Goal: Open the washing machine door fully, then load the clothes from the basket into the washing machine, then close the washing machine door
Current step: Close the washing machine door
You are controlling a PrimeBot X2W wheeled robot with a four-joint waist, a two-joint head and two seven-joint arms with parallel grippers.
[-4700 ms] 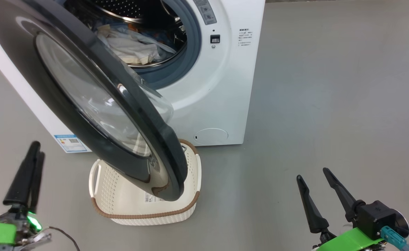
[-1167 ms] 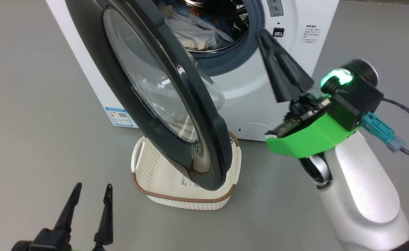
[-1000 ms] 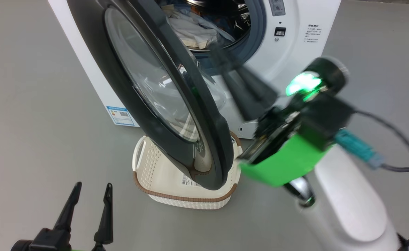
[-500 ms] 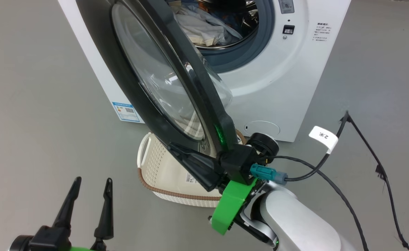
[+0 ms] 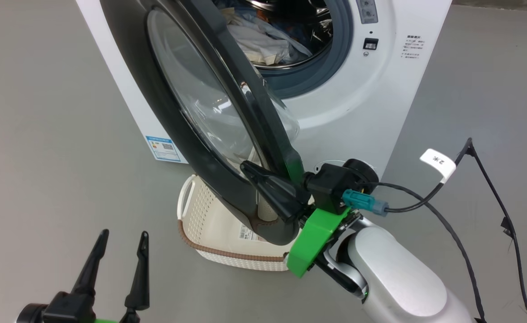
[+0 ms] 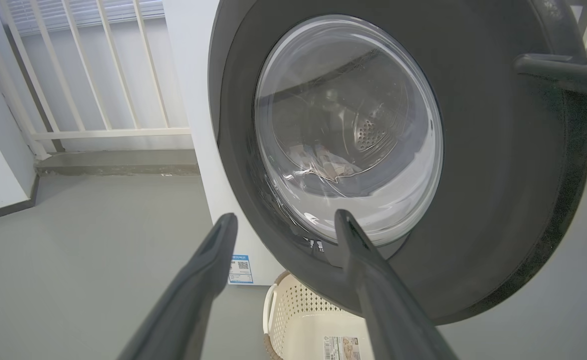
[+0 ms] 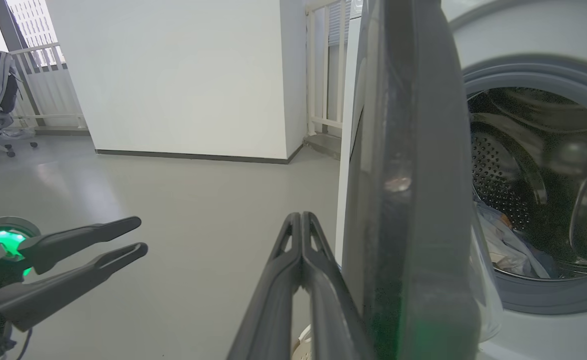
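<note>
1. The washing machine door [image 5: 200, 103] stands part-open. In the head view it angles out from the left side of the washing machine [image 5: 357, 112], free edge low and toward the camera, glass bulge facing the drum.
2. The door's top is cut off. The door hides part of the basket [image 5: 207, 215] on the floor beneath it. The clothes [image 5: 263, 42] lie in the drum, their pattern unclear.
3. The right gripper [image 5: 247, 168] has its fingers pressed together, empty, laid against the door's outer face near the free edge.
4. The left gripper [image 5: 124, 234] has its fingers spread, empty, well apart from the door.

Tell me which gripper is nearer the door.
Right. The right gripper, shut, lies against the outer face of the door by its free edge, seemingly touching. The left gripper, open, hangs apart, low in front of the door.
</note>
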